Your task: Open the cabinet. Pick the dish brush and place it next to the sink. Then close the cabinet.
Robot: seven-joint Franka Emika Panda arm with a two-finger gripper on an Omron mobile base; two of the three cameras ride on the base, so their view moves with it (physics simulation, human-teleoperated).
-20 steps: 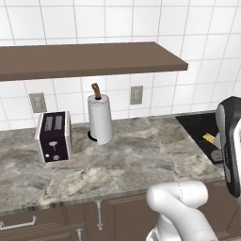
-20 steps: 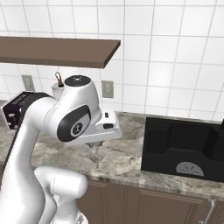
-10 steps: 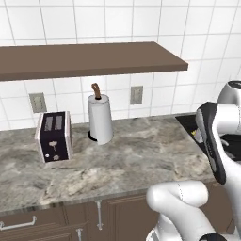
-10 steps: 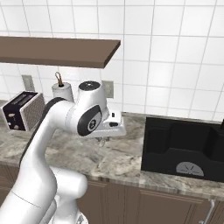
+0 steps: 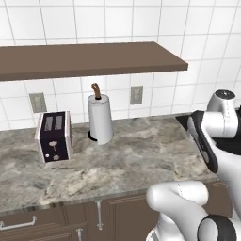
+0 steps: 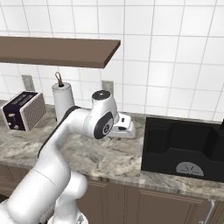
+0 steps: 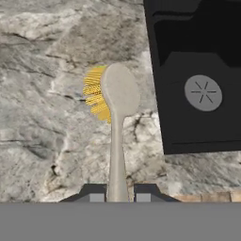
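- Toaster (image 5: 53, 136) is seen far to the left of the gripper, standing on the marble counter (image 5: 127, 164), with a wall outlet on the tiles above it.
- Paper-towel roll (image 5: 100, 117), white with a brown post, is placed upright on the counter, nearer the gripper than the toaster yet still well apart from it; a long brown shelf (image 5: 89, 59) is mounted on the tiled wall above both.
- In the right base view the arm is seen bent over the counter, and the hand is held low between the roll and the sink.
- The gripper (image 7: 116, 196) is clamped on the dish brush (image 7: 116, 117): in the hand view the thin cream handle is pinched between the two dark finger tips (image 7: 96, 195) at its lower end.
- The brush is carried straight out ahead of the gripper, above the counter, with its oval head farthest from the fingers and the yellow bristles (image 7: 95, 93) turned to the left of the head.
- Whether the brush head is touching the counter beneath it cannot be told.
- The black sink (image 7: 197, 70) is found just to the right of the brush, its near edge beside the handle, and a round drain is shown on its floor.
- Brown cabinet fronts (image 5: 70, 221) are seen below the counter edge, all lying flush.
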